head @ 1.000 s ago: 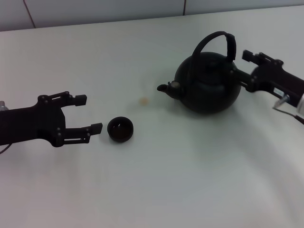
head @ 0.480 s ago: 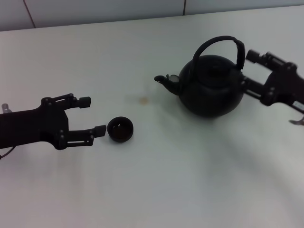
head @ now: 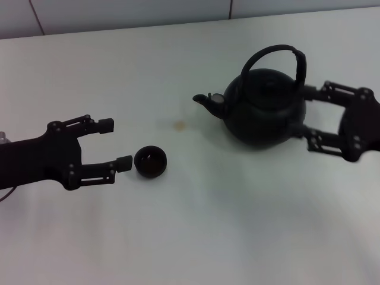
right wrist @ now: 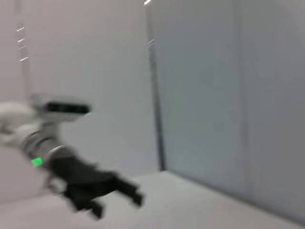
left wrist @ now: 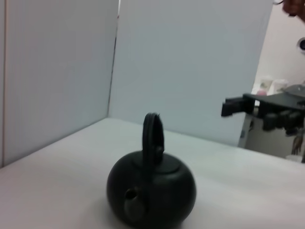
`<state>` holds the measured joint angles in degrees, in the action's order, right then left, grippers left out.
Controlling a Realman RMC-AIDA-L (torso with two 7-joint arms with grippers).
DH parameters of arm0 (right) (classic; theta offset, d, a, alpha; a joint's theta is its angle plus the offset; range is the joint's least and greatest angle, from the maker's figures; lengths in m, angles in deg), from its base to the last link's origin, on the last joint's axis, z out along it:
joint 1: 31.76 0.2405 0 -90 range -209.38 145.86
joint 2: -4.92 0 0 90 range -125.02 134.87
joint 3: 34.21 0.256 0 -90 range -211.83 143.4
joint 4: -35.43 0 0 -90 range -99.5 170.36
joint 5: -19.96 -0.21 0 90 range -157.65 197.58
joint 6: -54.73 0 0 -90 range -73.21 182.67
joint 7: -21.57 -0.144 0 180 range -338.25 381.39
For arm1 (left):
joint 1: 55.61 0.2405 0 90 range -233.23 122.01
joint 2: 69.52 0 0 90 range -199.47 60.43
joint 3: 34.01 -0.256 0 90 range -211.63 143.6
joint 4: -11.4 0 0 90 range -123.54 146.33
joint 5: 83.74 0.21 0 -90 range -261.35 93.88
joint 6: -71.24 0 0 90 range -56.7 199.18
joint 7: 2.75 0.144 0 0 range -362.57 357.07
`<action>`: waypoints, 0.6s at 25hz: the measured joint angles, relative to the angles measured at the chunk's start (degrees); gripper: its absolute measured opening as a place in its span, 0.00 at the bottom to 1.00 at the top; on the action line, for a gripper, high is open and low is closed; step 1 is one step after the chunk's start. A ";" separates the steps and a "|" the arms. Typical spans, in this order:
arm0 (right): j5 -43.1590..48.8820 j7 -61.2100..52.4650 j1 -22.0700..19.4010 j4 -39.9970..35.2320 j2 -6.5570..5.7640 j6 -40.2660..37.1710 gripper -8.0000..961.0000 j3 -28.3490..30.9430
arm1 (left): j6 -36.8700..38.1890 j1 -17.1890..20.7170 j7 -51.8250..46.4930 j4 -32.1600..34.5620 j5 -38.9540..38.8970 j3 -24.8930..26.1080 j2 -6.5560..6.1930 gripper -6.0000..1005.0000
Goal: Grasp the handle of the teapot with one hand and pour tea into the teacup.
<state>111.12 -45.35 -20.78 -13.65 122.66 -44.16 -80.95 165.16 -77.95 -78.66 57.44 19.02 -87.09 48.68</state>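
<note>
The black teapot [head: 264, 110] stands upright on the white table, right of centre, spout [head: 203, 100] pointing left. Its arched handle [head: 274, 52] stands up over the lid. My right gripper [head: 309, 117] is open beside the pot's right side, one finger near the handle's base and one by the lower body; it is not closed on anything. The tiny black teacup [head: 150, 161] sits left of centre. My left gripper [head: 115, 143] is open and empty just left of the cup. The left wrist view shows the teapot [left wrist: 151, 191], its handle [left wrist: 152, 133] and the right gripper [left wrist: 264, 107] beyond it.
A small brownish spot [head: 178, 125] marks the table between cup and teapot. A pale wall runs along the table's far edge [head: 178, 21]. The right wrist view shows only my left gripper [right wrist: 119, 205], blurred, before grey wall panels.
The right gripper has risen and moved sideways. The teapot shifted slightly right a second ago and now stands still. The left gripper has barely moved.
</note>
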 joint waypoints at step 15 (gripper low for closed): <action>8.00 0.00 7.81 -0.28 -0.90 -5.82 0.75 4.39 | 6.16 0.37 0.78 -0.28 -3.44 -0.01 0.08 0.86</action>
<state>119.11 -45.36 -12.97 -13.93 121.76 -49.97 -76.57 171.33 -77.59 -77.88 57.16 15.58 -87.10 48.76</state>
